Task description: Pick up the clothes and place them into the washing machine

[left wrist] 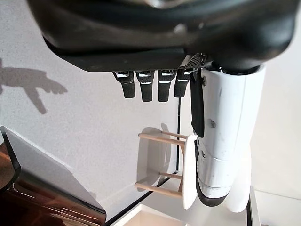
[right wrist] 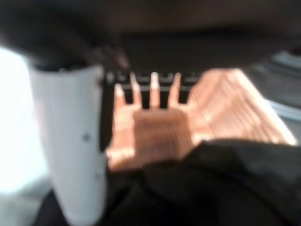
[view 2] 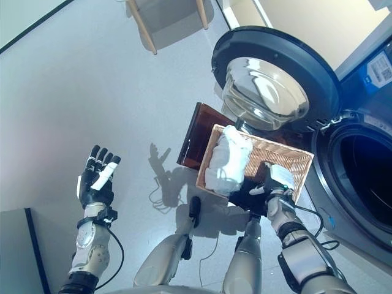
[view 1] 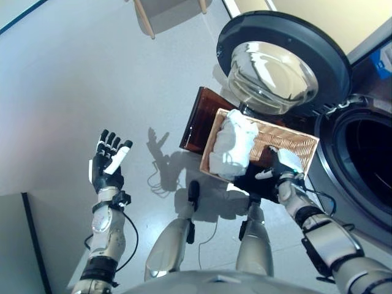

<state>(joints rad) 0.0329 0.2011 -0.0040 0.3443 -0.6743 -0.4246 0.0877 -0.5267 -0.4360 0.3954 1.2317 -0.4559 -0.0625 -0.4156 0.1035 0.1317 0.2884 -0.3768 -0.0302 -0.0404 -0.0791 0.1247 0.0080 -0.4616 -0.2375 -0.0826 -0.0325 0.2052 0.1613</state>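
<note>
A shallow wicker basket (view 1: 288,139) rests on a low dark brown box (view 1: 199,116) beside the washing machine (view 1: 361,153). Its round door (view 1: 282,61) stands open above the basket, and the dark drum opening is to the right. A bundled white cloth (view 1: 233,147) lies in the basket's left part. A dark cloth (view 1: 254,182) drapes over the basket's near edge. My right hand (view 1: 283,164) hovers over the basket and the dark cloth (right wrist: 211,183), with its fingers (right wrist: 153,87) straight and its white thumb (right wrist: 75,141) out. My left hand (view 1: 109,162) is open and empty, raised over the floor at the left.
A chair with wooden legs (view 1: 145,21) stands at the far side of the floor, and it also shows in the left wrist view (left wrist: 160,165). A grey cabinet (view 1: 15,245) stands at the lower left. Pale floor stretches left of the box.
</note>
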